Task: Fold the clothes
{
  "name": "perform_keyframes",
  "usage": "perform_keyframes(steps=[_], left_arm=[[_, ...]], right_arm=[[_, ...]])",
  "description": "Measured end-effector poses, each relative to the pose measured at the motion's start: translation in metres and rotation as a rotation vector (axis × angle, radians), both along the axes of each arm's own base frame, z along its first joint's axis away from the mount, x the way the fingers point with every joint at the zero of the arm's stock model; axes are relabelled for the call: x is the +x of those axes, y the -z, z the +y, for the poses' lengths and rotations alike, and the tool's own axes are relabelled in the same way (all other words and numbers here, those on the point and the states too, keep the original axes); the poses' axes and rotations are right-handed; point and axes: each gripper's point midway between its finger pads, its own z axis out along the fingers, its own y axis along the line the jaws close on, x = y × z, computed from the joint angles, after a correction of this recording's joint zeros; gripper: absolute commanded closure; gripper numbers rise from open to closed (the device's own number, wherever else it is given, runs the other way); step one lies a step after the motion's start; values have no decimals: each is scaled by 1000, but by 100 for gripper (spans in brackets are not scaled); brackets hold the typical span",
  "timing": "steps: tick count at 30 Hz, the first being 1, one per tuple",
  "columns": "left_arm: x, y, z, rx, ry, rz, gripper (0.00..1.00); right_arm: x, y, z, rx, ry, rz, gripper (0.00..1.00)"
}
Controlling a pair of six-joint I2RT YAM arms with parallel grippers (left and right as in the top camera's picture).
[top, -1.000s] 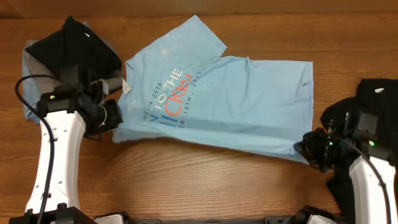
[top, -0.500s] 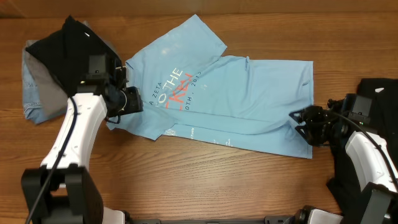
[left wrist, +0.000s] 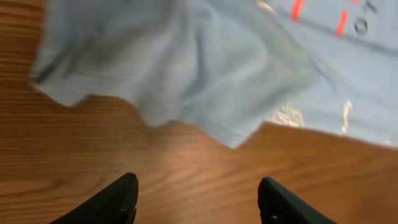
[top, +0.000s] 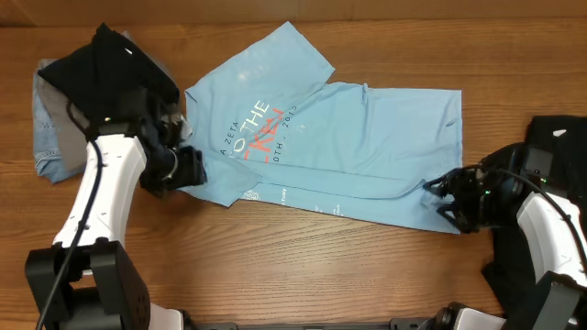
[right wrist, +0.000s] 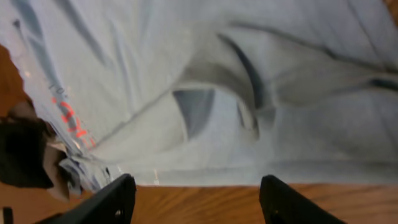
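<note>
Shirt [top: 367, 137] lies spread mid-tabletop [top: 303, 275], collar end toward the left arm, hem toward the right. Its near long edge is turned up over the body. One sleeve [top: 289, 50] sticks out on the far side.

Left gripper [top: 188, 171] sits at the collar-side near corner and right gripper [top: 438, 197] at the hem corner. Both sets of fingers are spread wide and empty.

Judgement: first lengthwise fold is laid. The next move calls for a fresh grasp on the collar-side near corner.

Black garment [top: 110, 64] on grey cloth [top: 50, 128] crowds the left arm. Another dark garment [top: 559, 137] lies beside the right.

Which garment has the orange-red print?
The light blue T-shirt spread mid-table; the black garment at far left and the black garment at far right show no orange-red lettering.
</note>
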Motion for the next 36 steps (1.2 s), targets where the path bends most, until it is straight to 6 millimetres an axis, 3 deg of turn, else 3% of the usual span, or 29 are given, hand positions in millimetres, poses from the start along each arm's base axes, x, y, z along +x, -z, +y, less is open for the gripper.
perform_keyframes(steps=[5, 10, 14, 18, 23, 28, 30, 36], left_arm=[[-2, 2, -26, -10, 131, -14, 34], [-7, 26, -46, 37, 247, -35, 30], [-14, 47, -51, 72, 297, -35, 33], [-16, 62, -47, 112, 312, -7, 44], [-3, 79, -39, 174, 309, -21, 51], [-3, 88, -37, 198, 317, -1, 85], [-8, 89, -37, 204, 327, 19, 94], [-31, 78, -37, 206, 351, 135, 96]], right_arm=[[-13, 1, 13, 1, -103, 13, 32], [-13, 1, 13, -7, -128, 0, 32], [-13, 1, 13, -10, -134, -6, 32], [-13, 1, 13, -11, -138, -10, 32], [-13, 1, 13, -13, -141, -12, 32], [-13, 1, 13, -12, -141, -12, 32], [-13, 1, 13, -12, -142, -12, 32], [-13, 1, 13, -13, -143, -13, 32]])
